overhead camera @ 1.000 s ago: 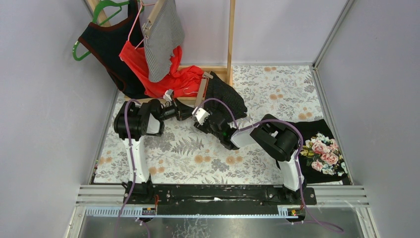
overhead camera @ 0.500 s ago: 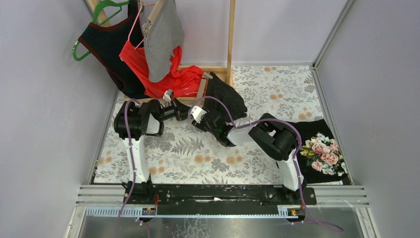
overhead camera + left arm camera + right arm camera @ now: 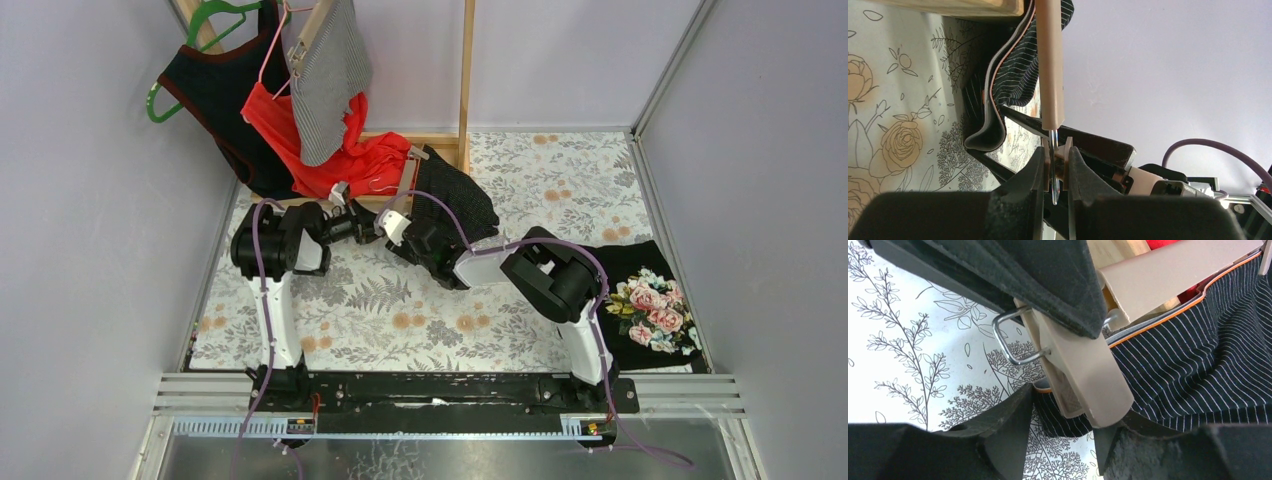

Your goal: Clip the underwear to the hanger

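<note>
The beige hanger (image 3: 408, 185) is held tilted above the floral table, its bar (image 3: 1050, 60) running up the left wrist view. My left gripper (image 3: 1055, 175) (image 3: 370, 224) is shut on the hanger's clip, squeezing its two beige tabs with the wire spring between them. The black pinstriped underwear (image 3: 455, 195) (image 3: 1198, 365) lies under the hanger, and its orange-edged waistband (image 3: 993, 110) curls beside the clip. My right gripper (image 3: 1063, 430) (image 3: 393, 222) is open, its fingers either side of the beige clip's tip (image 3: 1083, 370) and the waistband corner.
A wooden rack (image 3: 465, 80) stands at the back with a red garment (image 3: 350, 150), a grey striped one (image 3: 330, 70) and a black top on a green hanger (image 3: 215, 90). A black floral garment (image 3: 645, 300) lies at the right. Walls close both sides.
My right gripper has slid a little left toward the left gripper and the clip, and its jaws have narrowed slightly. The left gripper has kept its grip.
</note>
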